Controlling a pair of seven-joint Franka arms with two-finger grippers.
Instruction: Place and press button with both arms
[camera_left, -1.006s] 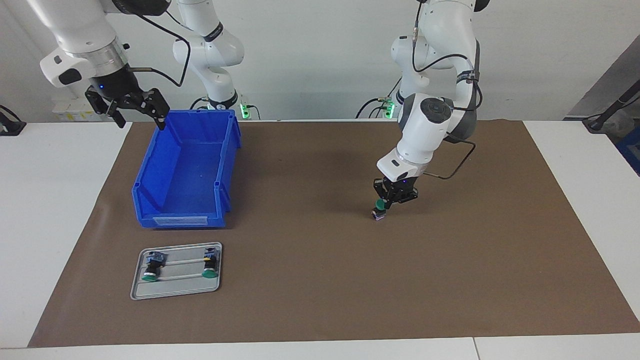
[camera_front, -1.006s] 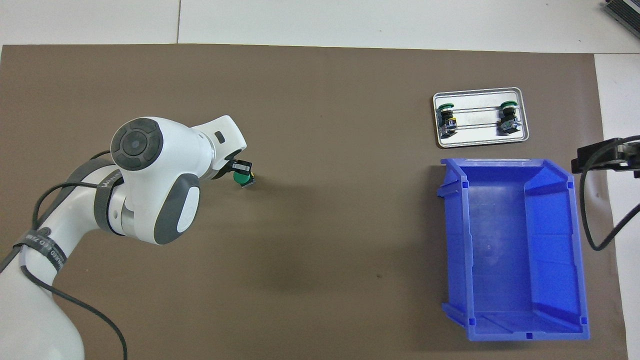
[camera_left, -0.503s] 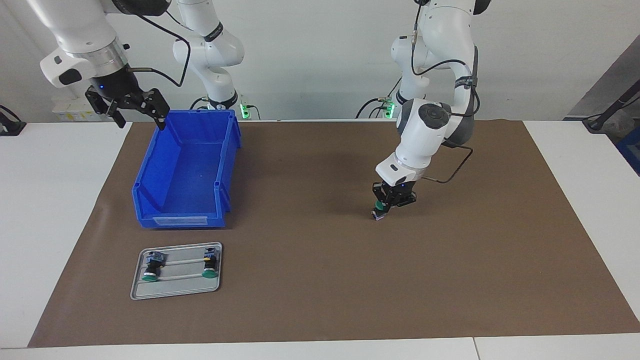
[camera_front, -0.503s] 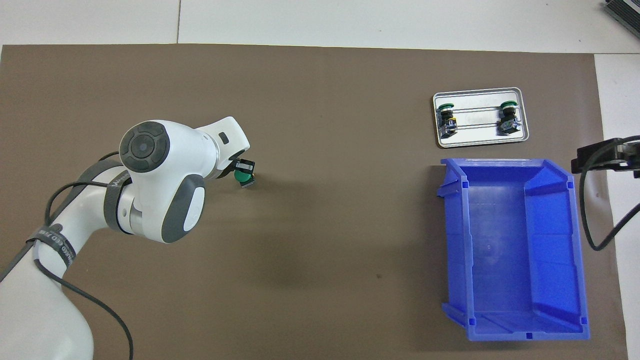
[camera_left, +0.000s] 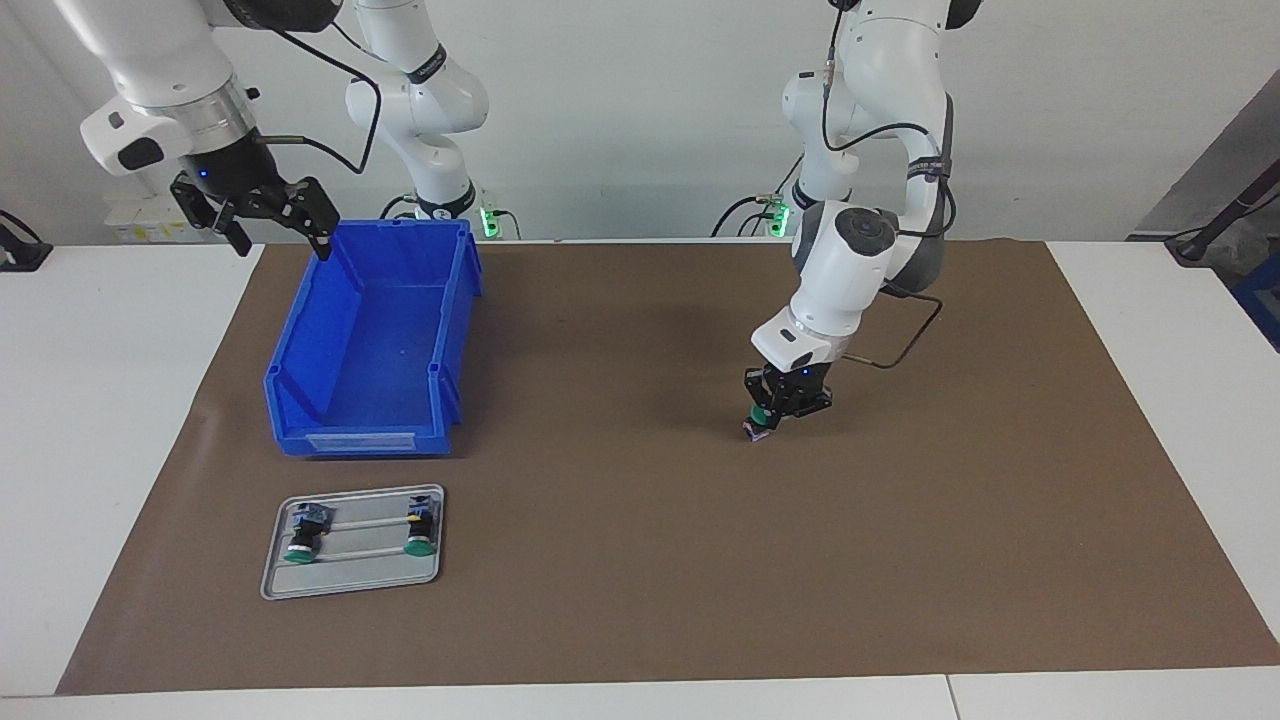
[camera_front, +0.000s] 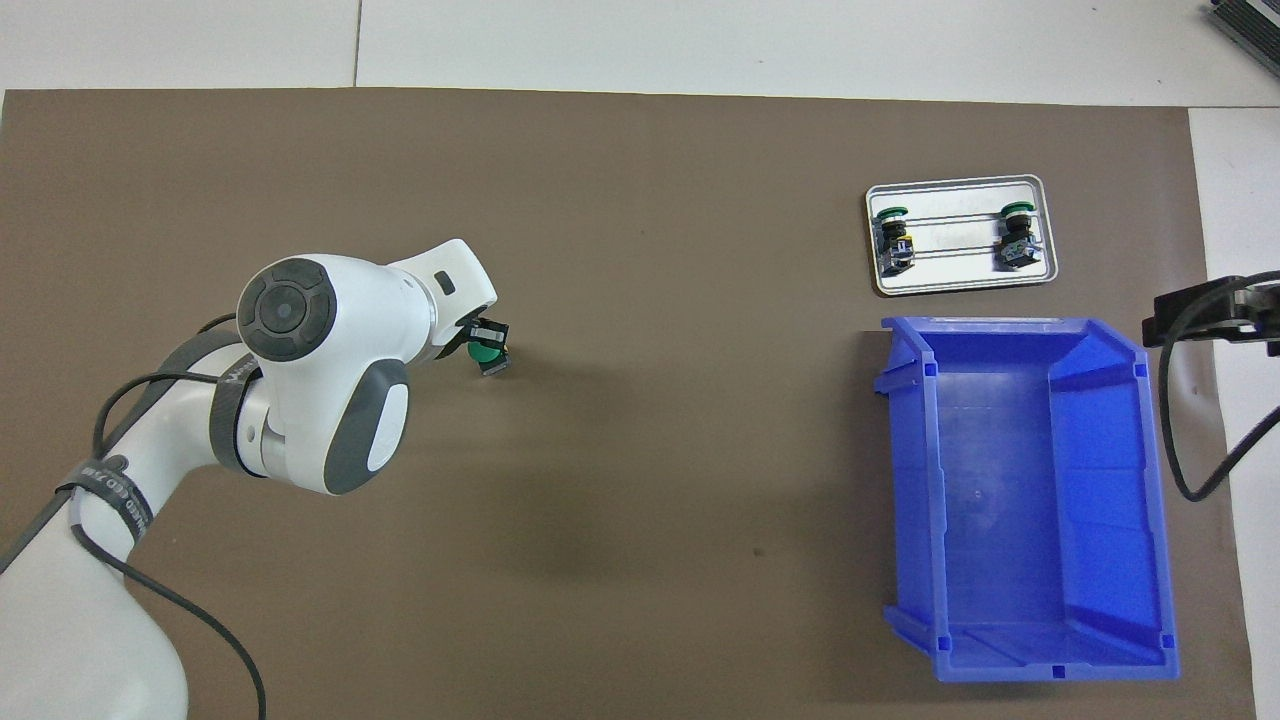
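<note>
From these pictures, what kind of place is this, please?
Probably a robotics lab or test bench: two arms, left and right, fixed at a white table with a brown mat, a blue bin and a tray of buttons.

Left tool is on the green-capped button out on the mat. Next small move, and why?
Probably a short push straight down. The left tool, shut, sits right on the button, which stands cap-up on the brown mat. The right tool waits open above the blue bin's rim.
</note>
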